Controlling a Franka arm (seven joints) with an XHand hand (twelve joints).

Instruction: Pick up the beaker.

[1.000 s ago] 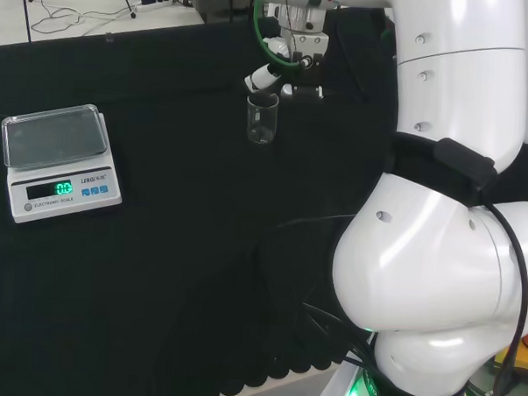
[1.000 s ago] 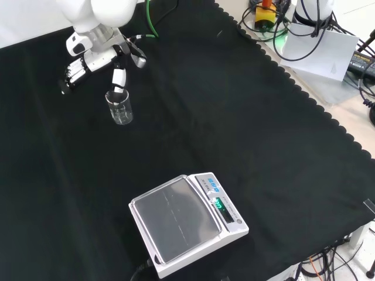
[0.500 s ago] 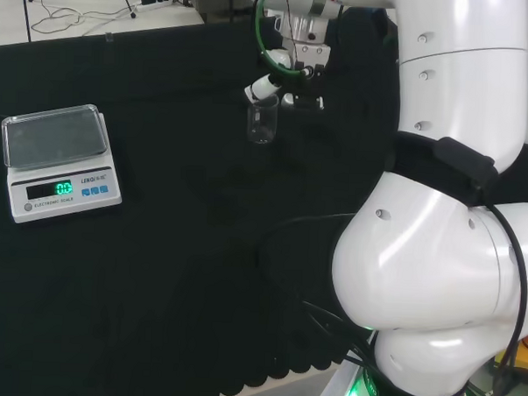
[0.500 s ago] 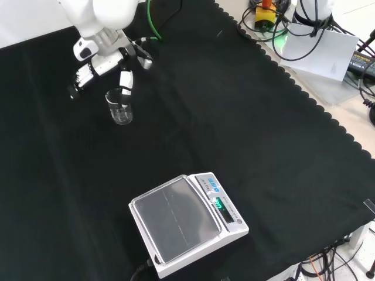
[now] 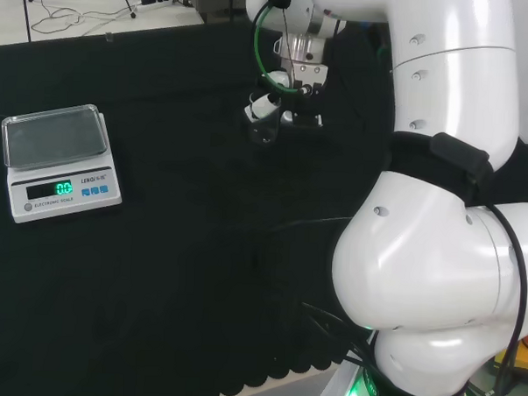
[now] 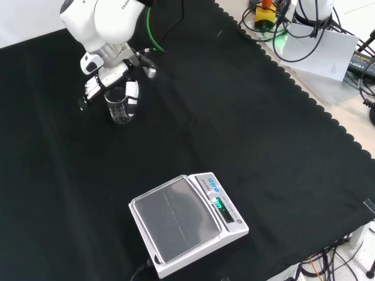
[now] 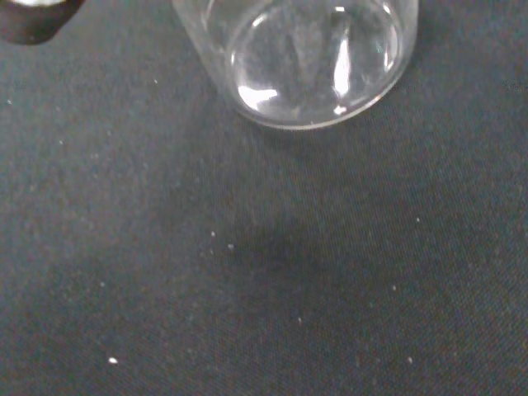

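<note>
Your table [image 6: 246, 129] is the black-cloth one, and I'll place everything off the beaker since that's what matters. Biggest thing around is the arm [image 5: 437, 258], its white links sitting to the right of the beaker in the head view. Next down is the scale [image 6: 186, 222], well apart from the beaker, below and to the right of it in the front view, so it's not in your way at all.

Now the hand [image 6: 111, 79]. It's right at the beaker [image 6: 119, 107], coming over it from the upper side in the front view, with fingers [image 6: 92, 91] hanging down on the beaker's left and another white finger down along its right. So the glass sits between them, just under the palm. The fingers look spread and only partly curled, and I can't see them actually pressing the wall, so I'd call the hand open and holding nothing for now.

The beaker stands upright on the cloth, long axis vertical, mouth up, and looks empty in the wrist view [image 7: 297, 58]. From that camera it's just past the palm, very close.

My guess: you're lined up, the closing squeeze around the wall is what's left, then lift.
</note>
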